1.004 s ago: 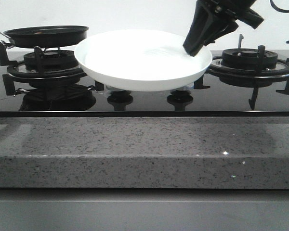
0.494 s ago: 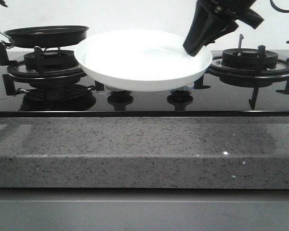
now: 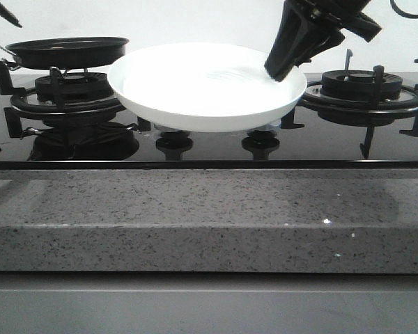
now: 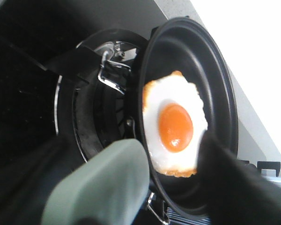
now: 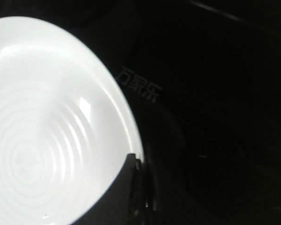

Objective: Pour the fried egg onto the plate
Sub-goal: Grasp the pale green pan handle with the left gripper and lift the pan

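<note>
The fried egg (image 4: pixel 174 125), white with an orange yolk, lies in the black frying pan (image 3: pixel 68 52), which sits on the left burner. The pan also shows in the left wrist view (image 4: pixel 215 70). Its grey-green handle (image 4: pixel 100 187) lies between my left gripper's (image 4: pixel 131 154) spread fingers, which are open and do not touch it. In the front view only one left fingertip (image 3: pixel 3 14) shows, at the top left above the pan. The white plate (image 3: pixel 202 87) is at the hob's middle. My right gripper (image 3: pixel 282 69) is shut on its right rim (image 5: pixel 126 122).
The right burner (image 3: pixel 362 87) with its black grate stands right of the plate. Two control knobs (image 3: pixel 261 145) sit under the plate on the black glass hob. A grey speckled counter edge (image 3: pixel 209 223) runs along the front.
My left gripper's fingertip has come further into the front view at the top left, moving down and right toward the pan. The plate, pan and right gripper have not moved.
</note>
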`<state>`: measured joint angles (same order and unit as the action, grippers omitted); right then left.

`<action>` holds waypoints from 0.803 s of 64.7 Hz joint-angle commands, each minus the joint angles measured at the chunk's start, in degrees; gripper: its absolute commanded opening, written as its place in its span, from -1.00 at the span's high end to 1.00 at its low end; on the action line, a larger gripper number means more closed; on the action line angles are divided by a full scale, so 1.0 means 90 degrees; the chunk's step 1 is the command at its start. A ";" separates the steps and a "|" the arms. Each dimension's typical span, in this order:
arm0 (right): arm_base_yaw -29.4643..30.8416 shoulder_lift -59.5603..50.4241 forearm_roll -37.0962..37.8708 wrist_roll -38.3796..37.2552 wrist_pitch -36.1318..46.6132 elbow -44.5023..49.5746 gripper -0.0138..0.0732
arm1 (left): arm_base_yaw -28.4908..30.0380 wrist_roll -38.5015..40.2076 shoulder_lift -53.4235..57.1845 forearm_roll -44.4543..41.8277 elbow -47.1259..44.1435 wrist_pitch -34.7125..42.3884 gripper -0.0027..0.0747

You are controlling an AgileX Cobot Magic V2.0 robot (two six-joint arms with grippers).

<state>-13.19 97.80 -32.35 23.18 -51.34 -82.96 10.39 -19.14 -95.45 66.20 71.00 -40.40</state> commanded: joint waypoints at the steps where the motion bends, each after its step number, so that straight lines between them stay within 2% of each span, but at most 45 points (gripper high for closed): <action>1: 0.0008 -0.0358 -0.0270 0.0050 0.0193 -0.0147 0.84 | 0.0028 -0.0042 0.0264 0.0311 0.0225 -0.0054 -0.01; 6: 0.0008 -0.0358 -0.0270 0.0050 0.0193 -0.0147 0.84 | 0.0028 -0.0042 0.0264 0.0311 0.0225 -0.0054 0.30; 15: 0.0008 -0.0358 -0.0270 0.0050 0.0193 -0.0147 0.84 | 0.0028 -0.0042 0.0264 0.0311 0.0225 -0.0054 0.70; 25: 0.0008 -0.0358 -0.0270 0.0050 0.0193 -0.0147 0.84 | 0.0028 -0.0042 0.0264 0.0311 0.0225 -0.0054 0.98; 37: 0.0008 -0.0358 -0.0270 0.0050 0.0193 -0.0147 0.84 | 0.0033 -0.0042 0.0264 0.0452 0.0225 -0.0219 0.98; 52: 0.0008 -0.0358 -0.0270 0.0050 0.0193 -0.0147 0.84 | 0.0296 -0.0377 0.0291 0.1436 0.0225 -0.1016 0.98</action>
<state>-13.19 97.80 -32.35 23.18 -51.34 -82.96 12.09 -20.28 -95.44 73.89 71.49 -45.85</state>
